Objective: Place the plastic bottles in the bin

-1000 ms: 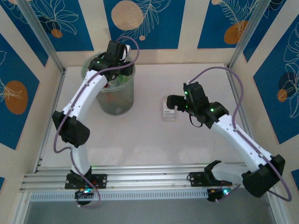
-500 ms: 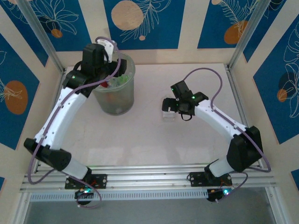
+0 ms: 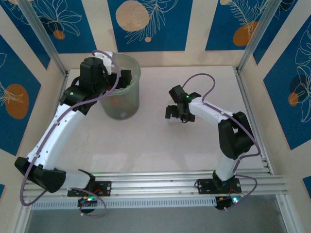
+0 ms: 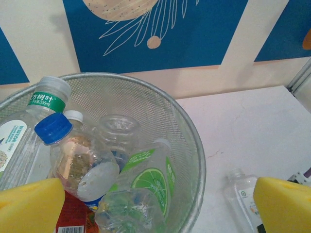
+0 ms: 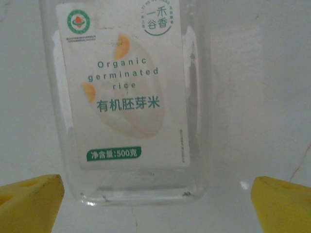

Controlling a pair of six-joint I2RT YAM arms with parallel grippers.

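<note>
The bottle (image 5: 121,97) out on the table (image 5: 252,73) is clear and flat-sided. Its white label reads "Organic germinated rice" over a pale grain drawing, with a green strip near the base. In the right wrist view it takes up the upper centre, and in the top view it sits right of centre under my right gripper (image 3: 178,115). My right fingers (image 5: 29,199) stand wide apart in the lower corners, the bottle's base between them with bare table on either side, gripping nothing. The bin (image 3: 124,104), a translucent pale tub in the upper left of the top view, holds several bottles: a lime-labelled one (image 4: 146,179), a blue-capped one (image 4: 53,128) and a white-capped one with a green band (image 4: 47,97). My left gripper (image 3: 122,77) hangs over its rim, fingers (image 4: 29,204) spread wide and empty.
</note>
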